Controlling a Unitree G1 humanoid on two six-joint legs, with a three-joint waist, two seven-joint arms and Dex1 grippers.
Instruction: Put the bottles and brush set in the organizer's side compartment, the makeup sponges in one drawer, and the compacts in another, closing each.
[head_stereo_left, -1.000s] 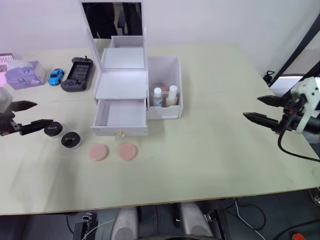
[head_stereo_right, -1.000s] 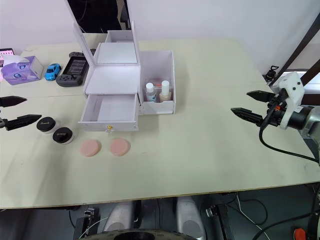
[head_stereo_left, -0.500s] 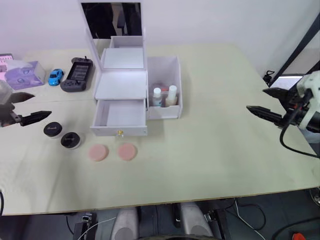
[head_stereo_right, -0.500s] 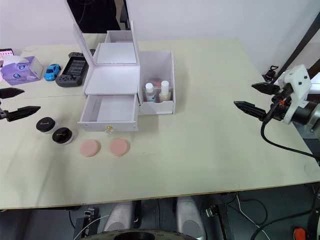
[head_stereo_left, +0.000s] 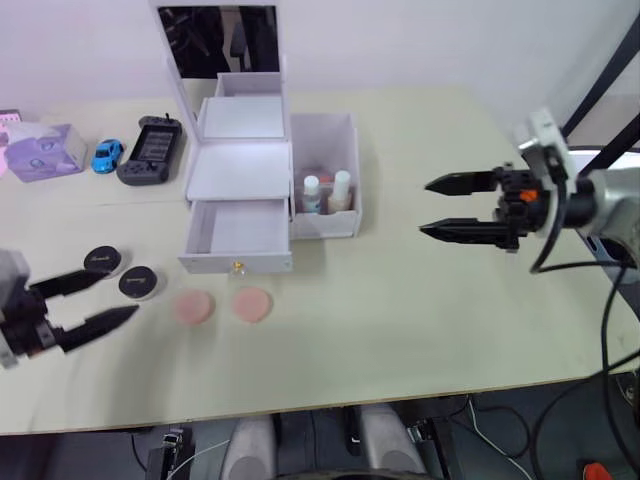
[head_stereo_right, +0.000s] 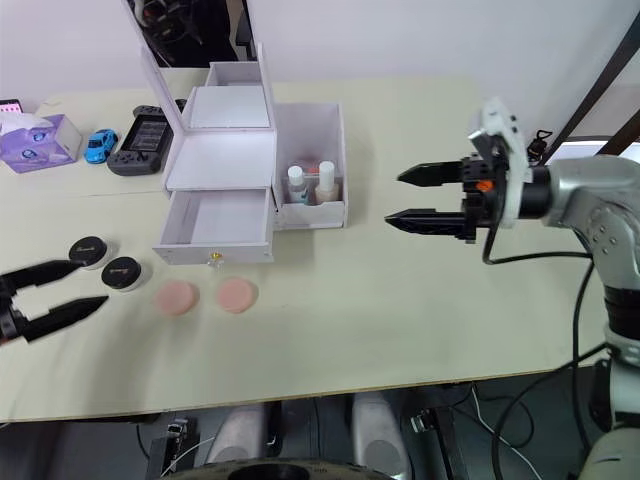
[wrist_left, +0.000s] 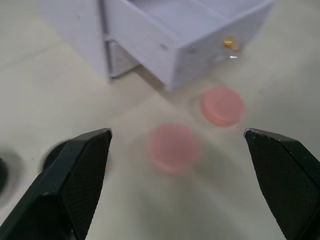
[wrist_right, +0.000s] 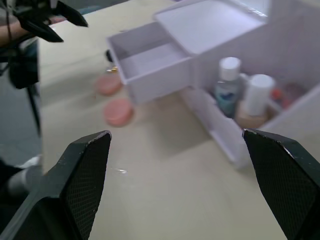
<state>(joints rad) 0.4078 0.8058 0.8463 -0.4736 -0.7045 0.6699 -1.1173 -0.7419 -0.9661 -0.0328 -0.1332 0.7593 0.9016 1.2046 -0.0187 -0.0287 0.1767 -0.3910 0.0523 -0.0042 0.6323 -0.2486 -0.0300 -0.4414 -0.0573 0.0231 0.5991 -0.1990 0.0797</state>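
Observation:
The white organizer (head_stereo_left: 243, 170) stands mid-table with its mirror up and its lower drawer (head_stereo_left: 238, 232) pulled open and empty. In the side compartment (head_stereo_left: 324, 135) stand two bottles (head_stereo_left: 313, 194) (head_stereo_left: 342, 190), with the coral handles of the brush set (wrist_right: 287, 93) behind them. Two pink makeup sponges (head_stereo_left: 195, 308) (head_stereo_left: 252, 304) lie in front of the drawer. Two black compacts (head_stereo_left: 100, 260) (head_stereo_left: 140, 283) sit to their left. My left gripper (head_stereo_left: 125, 292) is open, just left of the sponges and in front of the compacts. My right gripper (head_stereo_left: 424, 208) is open, right of the side compartment.
At the back left are a pale purple box (head_stereo_left: 45, 152), a blue toy car (head_stereo_left: 106, 155) and a dark game controller (head_stereo_left: 152, 150). The table's front edge (head_stereo_left: 320, 405) runs well in front of the sponges.
My left gripper has come forward and right, from behind the compacts to in front of them beside the sponges. My right gripper has swung left toward the organizer. Both stay open.

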